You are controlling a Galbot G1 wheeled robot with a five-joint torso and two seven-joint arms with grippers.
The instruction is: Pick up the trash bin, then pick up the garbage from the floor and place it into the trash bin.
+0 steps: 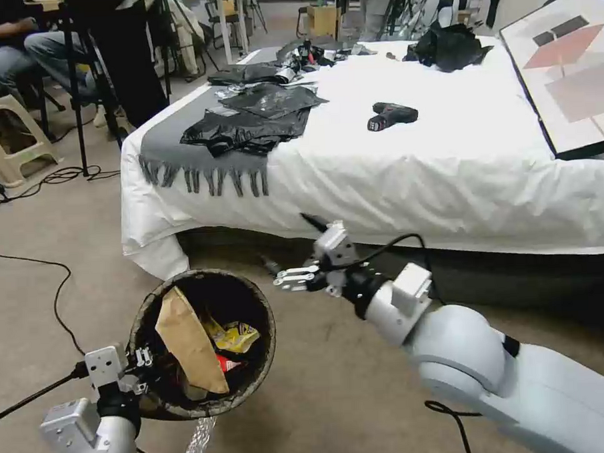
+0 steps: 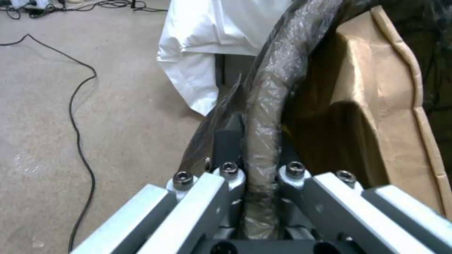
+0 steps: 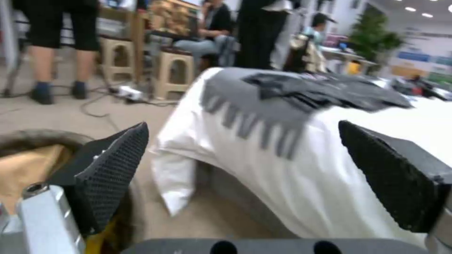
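The trash bin (image 1: 263, 322), round with a dark liner, hangs tilted at the lower left, above the carpet. My left gripper (image 1: 140, 364) is shut on its left rim; the left wrist view shows the fingers (image 2: 228, 141) clamping the bag-covered rim (image 2: 266, 116). Garbage lies inside the bin: a brown paper bag (image 1: 187, 342), a yellow wrapper (image 1: 239, 336) and a red scrap (image 1: 229, 364). My right gripper (image 1: 288, 242) hovers open and holding nothing, just right of the bin and near the bed's edge. Its black pads (image 3: 113, 169) stand wide apart. A crinkled clear plastic piece (image 1: 198, 445) shows below the bin.
A bed with a white sheet (image 1: 413, 175) stands close ahead, carrying a grey fringed throw (image 1: 171, 142), black bags (image 1: 250, 118) and a drill (image 1: 390, 116). A framed picture (image 1: 569, 68) leans on its right side. Cables (image 1: 58, 297) cross the carpet at left, near a plastic stool (image 1: 8, 139).
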